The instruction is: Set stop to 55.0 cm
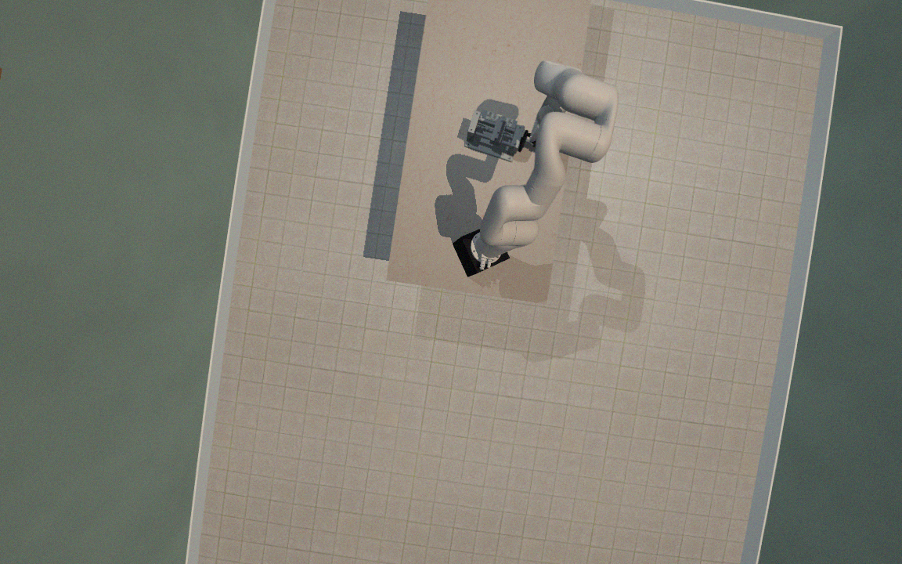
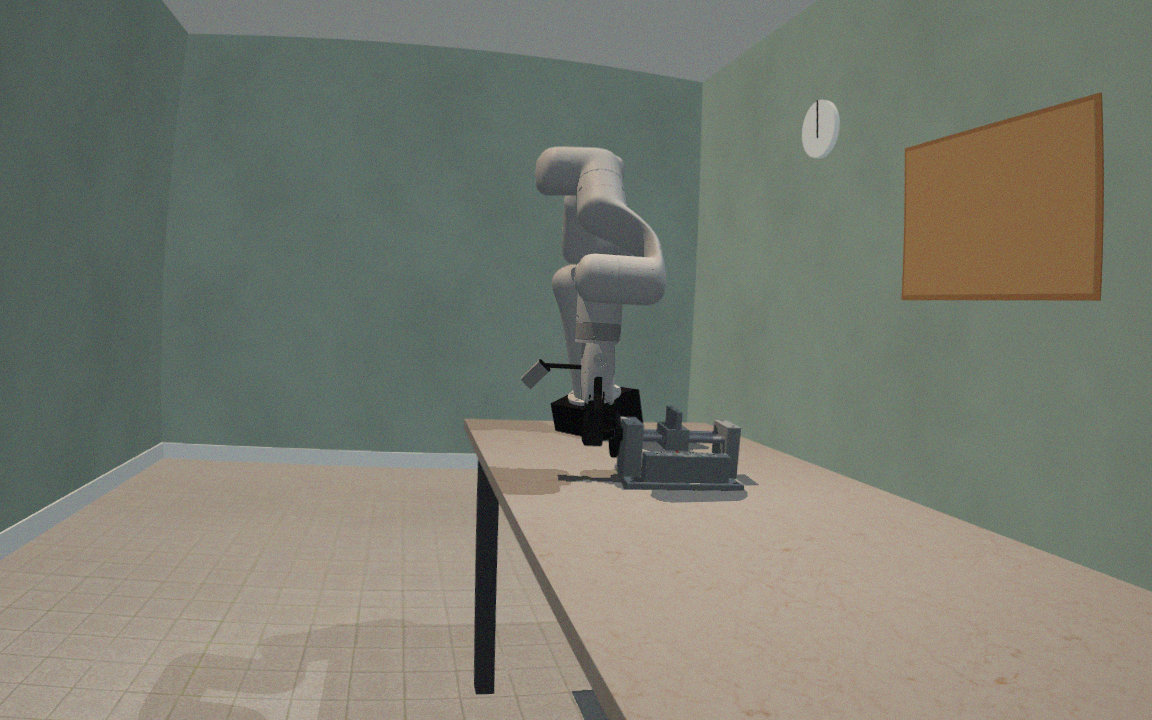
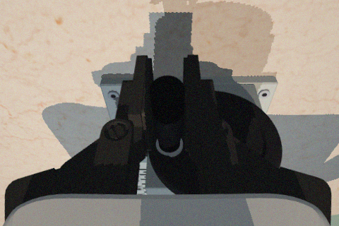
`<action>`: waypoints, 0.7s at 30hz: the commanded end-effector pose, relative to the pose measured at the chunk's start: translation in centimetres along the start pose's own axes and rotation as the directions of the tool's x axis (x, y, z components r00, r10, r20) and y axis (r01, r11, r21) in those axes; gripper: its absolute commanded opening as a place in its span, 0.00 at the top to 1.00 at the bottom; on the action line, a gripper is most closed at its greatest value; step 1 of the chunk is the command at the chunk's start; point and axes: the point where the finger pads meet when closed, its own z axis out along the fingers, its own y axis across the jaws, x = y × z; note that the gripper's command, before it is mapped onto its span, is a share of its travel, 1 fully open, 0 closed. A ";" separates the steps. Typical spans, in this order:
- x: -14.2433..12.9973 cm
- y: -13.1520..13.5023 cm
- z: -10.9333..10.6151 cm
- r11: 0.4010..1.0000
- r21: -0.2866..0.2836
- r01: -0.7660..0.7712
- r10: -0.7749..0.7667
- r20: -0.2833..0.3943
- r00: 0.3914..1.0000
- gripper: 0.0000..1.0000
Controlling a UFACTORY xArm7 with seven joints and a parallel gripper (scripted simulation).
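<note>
Tool: the black two-finger tool (image 1: 532,139) (image 2: 593,437) (image 3: 168,75) is closed most of the way, its fingers on either side of the black rounded handle (image 3: 167,99) of the handwheel; they grip it, presumably so that moving the handle around turns the wheel.
Handwheel: the black disc-shaped handwheel (image 1: 524,141) (image 2: 614,442) (image 3: 162,176) stands upright at one end of the grey machine, where it can turn freely.
Stop: the grey block with an upright plate (image 1: 501,133) (image 2: 673,434) sits between the end supports, likely guided by the rods as the wheel turns.
Scale: a pale strip with dark ticks (image 3: 142,178) shows partly beside the wheel; its value is unreadable, so whether the stop is at 55.0 cm cannot be told.
Base: the flat grey base plate (image 2: 683,486) (image 3: 267,104) lies on the speckled beige desk (image 1: 440,231) (image 2: 786,555) (image 3: 53,42), keeping the machine level; its screws probably fix it.
Release: judged best only once the stop reads right, opening without nudging the handle.
Count: one tool with two fingers, one handwheel, one handle, one stop, two end supports; two screws show in the wrist view.
</note>
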 end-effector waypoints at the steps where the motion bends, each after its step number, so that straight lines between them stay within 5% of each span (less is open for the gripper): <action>1: 0.0 0.3 -1.0 1.000 -0.001 0.000 0.000 0.000 1.000 0.94; 21: 0.0 3.0 -2.4 1.000 -0.001 0.000 0.000 0.000 1.000 0.94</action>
